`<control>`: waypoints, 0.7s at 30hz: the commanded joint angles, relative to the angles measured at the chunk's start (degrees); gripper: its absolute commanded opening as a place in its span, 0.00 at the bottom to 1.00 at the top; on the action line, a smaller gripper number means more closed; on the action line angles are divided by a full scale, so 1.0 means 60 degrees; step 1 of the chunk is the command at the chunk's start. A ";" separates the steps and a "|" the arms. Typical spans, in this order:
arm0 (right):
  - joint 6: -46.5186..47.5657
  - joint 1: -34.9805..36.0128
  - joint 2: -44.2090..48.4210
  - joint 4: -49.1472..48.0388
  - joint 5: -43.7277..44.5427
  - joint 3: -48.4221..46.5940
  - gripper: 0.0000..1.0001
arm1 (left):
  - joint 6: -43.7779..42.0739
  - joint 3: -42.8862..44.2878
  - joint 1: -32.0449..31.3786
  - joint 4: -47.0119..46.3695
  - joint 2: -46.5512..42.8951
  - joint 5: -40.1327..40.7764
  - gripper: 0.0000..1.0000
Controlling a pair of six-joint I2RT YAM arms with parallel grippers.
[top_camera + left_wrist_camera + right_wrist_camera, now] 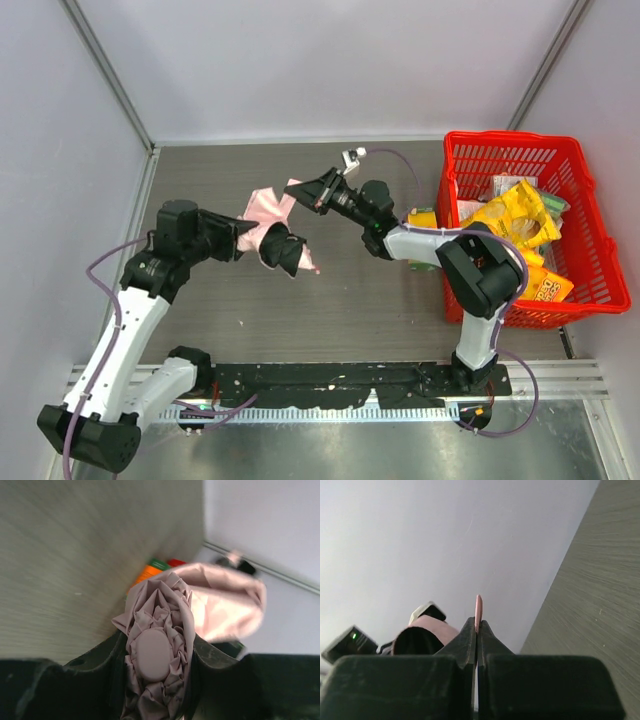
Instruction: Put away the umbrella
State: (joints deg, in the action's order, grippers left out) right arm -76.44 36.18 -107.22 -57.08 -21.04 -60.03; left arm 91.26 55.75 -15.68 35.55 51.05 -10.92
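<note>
**Q.** Where is the umbrella (262, 208), and what holds it?

**A.** It hangs above the table (380, 300), left of centre, between the two arms. The left gripper (254, 232) is clamped around the bunched canopy. In the left wrist view the crumpled pink fabric fills the gap between the fingers, and a smooth oval cap faces the camera. The right gripper (476, 627) has its jaws pressed together on a thin pink strap (478, 607), whose tip stands just above the fingertips.

**Q.** Why this arrangement?

**A.** Judged from the task, one arm keeps the loose folds gathered while the other takes the strap, probably to draw it around the bundle. Holding the bundle off the table leaves room for the strap to pass. The thin fabric is likely to slip or spring open if the clamp loosens.

**Q.** What cannot be made out?

**A.** The dark handle and ribs are not visible in any view, as fabric and fingers cover them. Where the strap joins the canopy is hidden. In the right wrist view a pink roll with a dark opening, a black-and-white part and a green light sit at lower left, too cropped to identify. The orange and green shapes behind the canopy in the left wrist view are blurred. The red basket (500, 145), well to the right, holds yellow packets (515, 215). Nothing shows whether the umbrella is meant to go there.
</note>
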 commanded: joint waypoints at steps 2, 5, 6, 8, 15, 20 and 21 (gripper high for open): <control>0.3759 -0.0216 0.1095 -0.0142 -0.0332 -0.0527 0.01 | -0.2173 -0.0586 -0.0023 0.3772 0.0397 0.0911 0.00; 0.4562 0.0382 0.1258 0.0136 -0.0755 -0.0834 0.01 | -0.2130 -0.1306 -0.0023 0.3436 0.0996 0.0983 0.00; 0.5002 0.0574 0.1549 0.0762 -0.0713 -0.0893 0.01 | -0.2246 -0.1366 -0.0008 0.3406 0.1275 0.1202 0.00; 0.6597 0.1494 0.2162 0.2048 -0.0304 -0.0850 0.01 | -0.2568 -0.1220 0.0006 0.3508 0.1977 0.1555 0.00; 0.8608 0.2654 0.3192 0.3182 0.0415 -0.0585 0.01 | -0.3301 -0.0928 0.0329 0.3274 0.4686 0.1424 0.00; 1.0012 0.3736 0.3105 0.3857 0.0911 -0.0673 0.01 | -0.3565 -0.0298 0.0358 0.3684 0.6357 0.1600 0.00; 1.0335 0.4088 0.3104 0.4105 0.1102 -0.0688 0.01 | -0.3609 -0.0239 0.0329 0.3742 0.6665 0.1498 0.00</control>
State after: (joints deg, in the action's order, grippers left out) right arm -22.31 55.13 -96.36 -20.78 -16.82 -59.57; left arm 73.80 53.98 -14.48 50.48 84.29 -10.04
